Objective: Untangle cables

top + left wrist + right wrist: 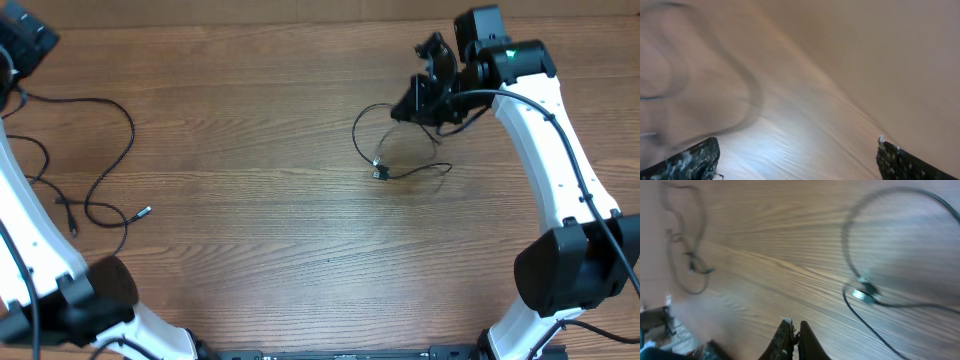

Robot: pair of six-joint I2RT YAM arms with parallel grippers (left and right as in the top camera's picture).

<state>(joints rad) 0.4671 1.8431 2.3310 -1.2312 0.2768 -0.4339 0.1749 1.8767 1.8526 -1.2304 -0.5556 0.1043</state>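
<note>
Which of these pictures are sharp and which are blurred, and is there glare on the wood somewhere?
Overhead: sharp, with even light. Left wrist: strong motion blur, the left cable only a grey smear, and a pale glare patch on the table. Right wrist: milder blur, the right cable and its plug soft.

Probably a robotics lab: white-and-black robot arms [545, 150] stand at a wood-grain table [260, 240].

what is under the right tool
Bare wood table and a thin black cable looping to a silver-tipped plug. From overhead the right tool covers the loop's far end, so where that end runs cannot be seen.
</note>
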